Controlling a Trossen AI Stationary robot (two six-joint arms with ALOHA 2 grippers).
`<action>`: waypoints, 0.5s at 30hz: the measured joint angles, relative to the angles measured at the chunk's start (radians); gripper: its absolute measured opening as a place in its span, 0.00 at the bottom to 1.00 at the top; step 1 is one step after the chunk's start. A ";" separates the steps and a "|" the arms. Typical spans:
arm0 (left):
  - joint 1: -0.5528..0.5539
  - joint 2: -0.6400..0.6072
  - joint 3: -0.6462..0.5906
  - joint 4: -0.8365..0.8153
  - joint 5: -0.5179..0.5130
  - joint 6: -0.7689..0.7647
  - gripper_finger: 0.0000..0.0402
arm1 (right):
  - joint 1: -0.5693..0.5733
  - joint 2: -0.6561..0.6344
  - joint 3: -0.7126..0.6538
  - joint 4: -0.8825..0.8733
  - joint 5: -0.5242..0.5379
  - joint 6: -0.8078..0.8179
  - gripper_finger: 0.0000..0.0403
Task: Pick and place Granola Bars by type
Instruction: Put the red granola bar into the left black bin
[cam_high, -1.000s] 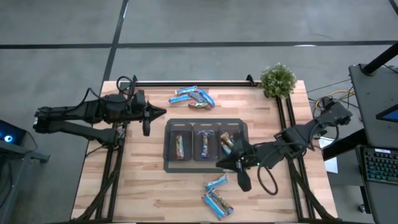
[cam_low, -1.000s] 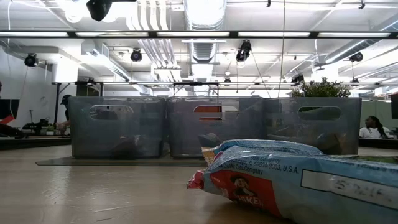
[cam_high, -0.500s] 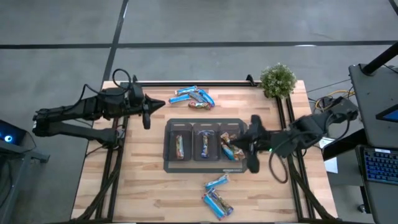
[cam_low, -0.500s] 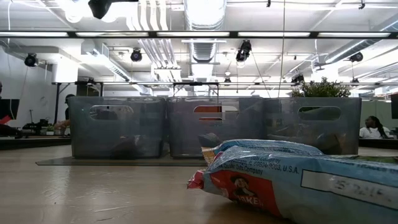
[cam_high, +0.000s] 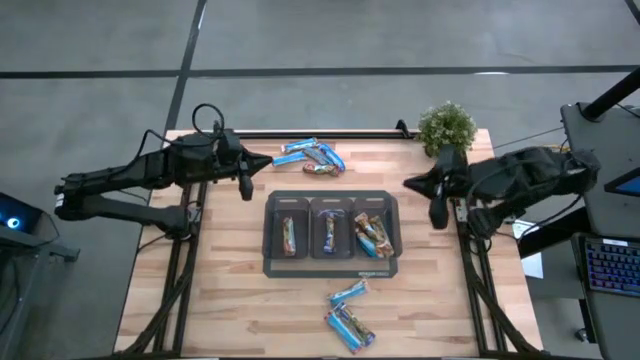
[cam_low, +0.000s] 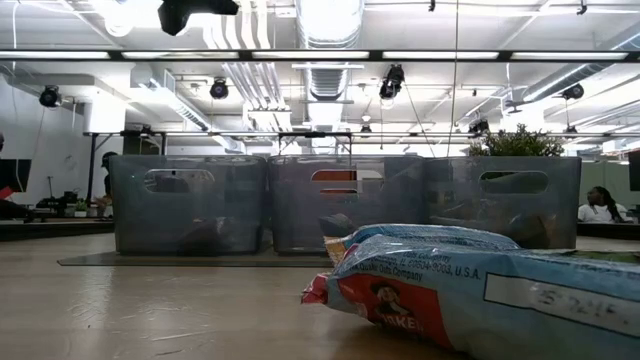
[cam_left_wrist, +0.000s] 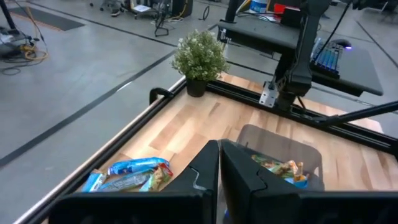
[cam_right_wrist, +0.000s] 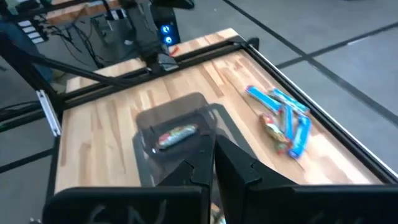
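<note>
The left claw (cam_high: 268, 160) hangs closed and empty over the far left part of the worktop (cam_high: 230, 290), just beside a loose pile of granola bars (cam_high: 311, 155) at the far edge. The right claw (cam_high: 408, 185) is also closed and empty, raised near the right edge below the potted plant (cam_high: 446, 127). The dark tray (cam_high: 331, 264) at mid-worktop has three compartments: one bar lies in the left (cam_high: 289, 235), one in the middle (cam_high: 329, 232), and several mixed ones in the right (cam_high: 371, 235); their types are hard to make out from above. More light blue bars (cam_high: 348, 312) lie near the front edge. In the low view one blue wrapper (cam_low: 470, 285) fills the foreground, cut off at the right, and the grey bins (cam_low: 335, 202) only dimly show their contents.
</note>
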 joint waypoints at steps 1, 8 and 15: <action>0.004 0.009 0.009 -0.001 0.000 0.005 0.00 | -0.018 -0.018 -0.011 -0.003 -0.023 -0.009 0.02; 0.035 0.061 0.066 -0.004 0.008 0.030 0.00 | -0.153 -0.107 -0.099 -0.005 -0.113 -0.041 0.02; 0.127 0.077 0.121 -0.119 0.101 0.053 0.08 | -0.265 -0.120 -0.163 0.039 -0.135 -0.030 0.02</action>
